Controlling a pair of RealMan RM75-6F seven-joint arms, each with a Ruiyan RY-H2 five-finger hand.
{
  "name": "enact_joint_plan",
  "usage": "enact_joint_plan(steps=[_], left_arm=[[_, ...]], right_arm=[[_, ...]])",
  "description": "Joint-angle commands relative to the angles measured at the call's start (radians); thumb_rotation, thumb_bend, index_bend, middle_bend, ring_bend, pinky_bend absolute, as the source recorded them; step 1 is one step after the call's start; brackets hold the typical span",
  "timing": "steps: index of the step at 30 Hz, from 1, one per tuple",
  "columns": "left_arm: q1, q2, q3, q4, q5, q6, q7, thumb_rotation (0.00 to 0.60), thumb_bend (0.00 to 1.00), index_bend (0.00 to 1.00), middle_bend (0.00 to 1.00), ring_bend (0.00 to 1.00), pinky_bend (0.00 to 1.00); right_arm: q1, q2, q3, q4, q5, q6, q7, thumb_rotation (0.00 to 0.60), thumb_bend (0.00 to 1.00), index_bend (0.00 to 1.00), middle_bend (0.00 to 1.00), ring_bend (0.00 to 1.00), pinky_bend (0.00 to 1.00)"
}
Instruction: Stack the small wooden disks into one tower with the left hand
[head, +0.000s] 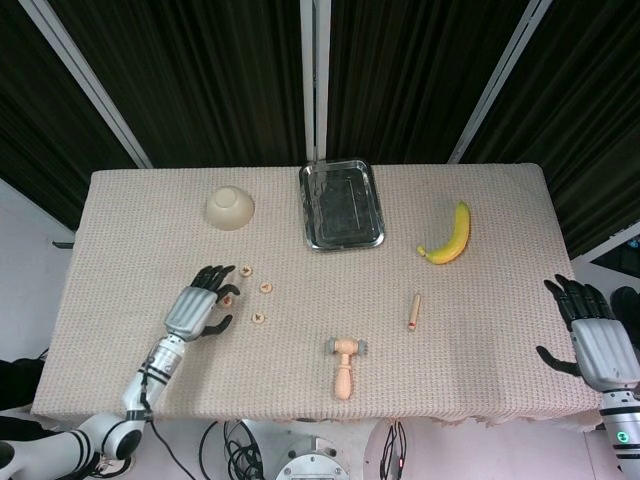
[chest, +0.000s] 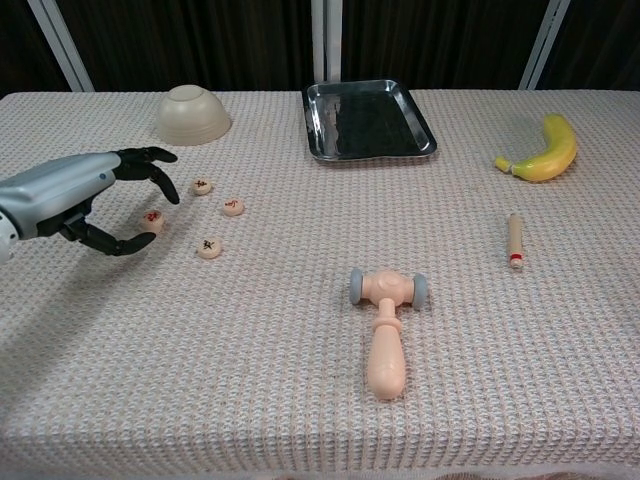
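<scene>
Several small wooden disks lie on the woven tablecloth at the left. One disk (chest: 152, 219) (head: 227, 298) sits between the thumb and the spread fingers of my left hand (chest: 85, 200) (head: 200, 308), which curves around it without a clear grip. Three more disks lie apart to its right: one (chest: 202, 186) at the back, one (chest: 233, 207) in the middle, one (chest: 209, 247) nearest the front. No disk rests on another. My right hand (head: 597, 338) hangs open off the table's right edge, seen only in the head view.
A cream bowl (chest: 192, 114) stands upside down behind the disks. A metal tray (chest: 368, 120) is at the back centre, a banana (chest: 545, 150) at the back right, a wooden peg (chest: 515, 241) at the right, a toy hammer (chest: 387, 320) at the front centre.
</scene>
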Motion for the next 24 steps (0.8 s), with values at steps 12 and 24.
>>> enact_joint_plan(steps=[12,24], left_arm=[[-0.009,-0.068,0.033,-0.009,0.047,0.019,0.121,0.6,0.35,0.35,0.03,0.0,0.0],[-0.034,-0.08,0.023,0.023,0.037,-0.01,0.147,0.6,0.35,0.34,0.03,0.0,0.0]], right_arm=[[-0.003,0.004,-0.001,0.0,-0.005,0.006,0.01,0.6,0.14,0.0,0.0,0.0,0.0],[0.001,0.003,0.001,0.005,0.003,-0.002,0.013,0.6,0.14,0.0,0.0,0.0,0.0]])
